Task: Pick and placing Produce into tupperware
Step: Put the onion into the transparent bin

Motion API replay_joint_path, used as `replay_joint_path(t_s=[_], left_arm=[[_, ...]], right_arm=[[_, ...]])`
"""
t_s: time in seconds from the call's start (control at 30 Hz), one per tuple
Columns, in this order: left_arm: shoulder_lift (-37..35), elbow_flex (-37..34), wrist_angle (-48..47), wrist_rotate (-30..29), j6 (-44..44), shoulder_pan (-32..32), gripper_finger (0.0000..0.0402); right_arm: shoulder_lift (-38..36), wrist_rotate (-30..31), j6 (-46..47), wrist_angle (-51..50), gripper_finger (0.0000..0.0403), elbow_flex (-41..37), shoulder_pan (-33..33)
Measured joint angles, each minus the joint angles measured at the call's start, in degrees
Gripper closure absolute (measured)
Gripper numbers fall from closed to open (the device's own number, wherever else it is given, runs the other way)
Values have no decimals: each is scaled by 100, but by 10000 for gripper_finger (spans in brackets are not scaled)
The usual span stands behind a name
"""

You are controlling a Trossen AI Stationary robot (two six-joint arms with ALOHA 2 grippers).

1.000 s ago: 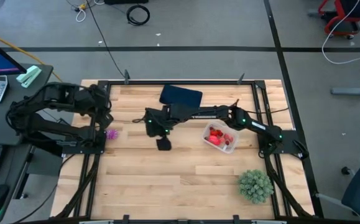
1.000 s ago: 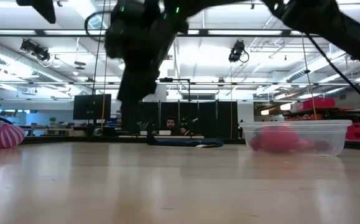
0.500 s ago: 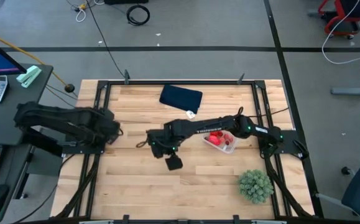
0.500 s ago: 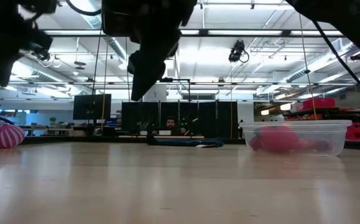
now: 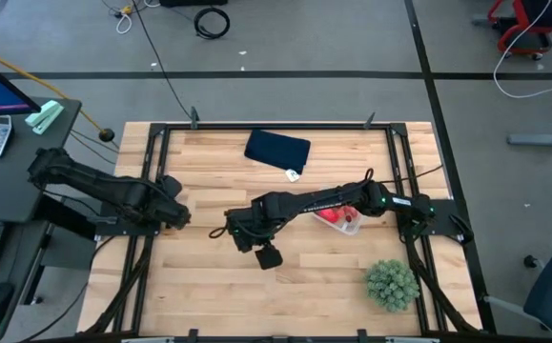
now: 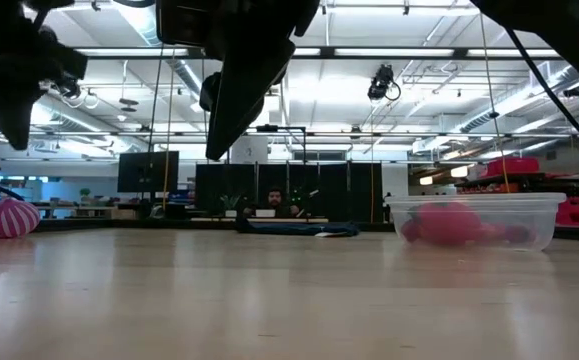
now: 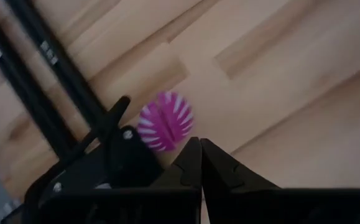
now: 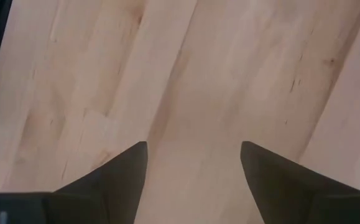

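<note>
1. The left gripper's fingers [image 7: 199, 163] are pressed together with nothing between them; the right gripper's fingers [image 8: 136, 163] stand wide apart over bare wood, also holding nothing.
2. The left gripper [image 5: 173, 215] sits at the left edge of the bench [image 5: 209, 286]; a second ago it was higher and part open, and it has since swung down and closed.
3. The purple striped piece of produce [image 7: 165, 121] lies on the bench just ahead of those closed fingertips, beside the dark frame rail [image 7: 55, 106]. It is not gripped, so the closing looks to have missed it, or was never meant as a grasp.
4. The right gripper [image 5: 267, 254] has moved from the middle of the bench toward the near side.
5. The tupperware holds red and pink pieces [image 6: 449, 222]; the striped piece [image 6: 7, 217] is well apart from it, at the far left in the low view.
6. My reading: the last loose piece is not yet picked, and the left gripper would need to reopen first.
7. No brand, label or writing can be read; a small white tag [image 5: 293, 174] lies near the navy cloth [image 5: 276, 148], too small to make out.
</note>
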Motion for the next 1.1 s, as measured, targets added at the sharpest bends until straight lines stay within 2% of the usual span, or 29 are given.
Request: replay_joint_path(t_s=[0.2,0.43,0.6,0.77,1.1], left_arm=[[362,-275,30,106,-873,-75,399],[1185,-288,15,-30,-1207,-78,400],[1911,-288,-9,13,-1089,-32,400],[2338,-288,-21,133,-1059,-2,401],[3111,-286,-41,40,-1079,770,401]], right_arm=[[0,3,-3,8,135,0,-23],[2,3,-140,88,135,0,-23],[2,1,-154,270,135,-2,-23],[4,1,-311,279,135,-2,-23],[4,-3,-442,393,135,-2,-23]])
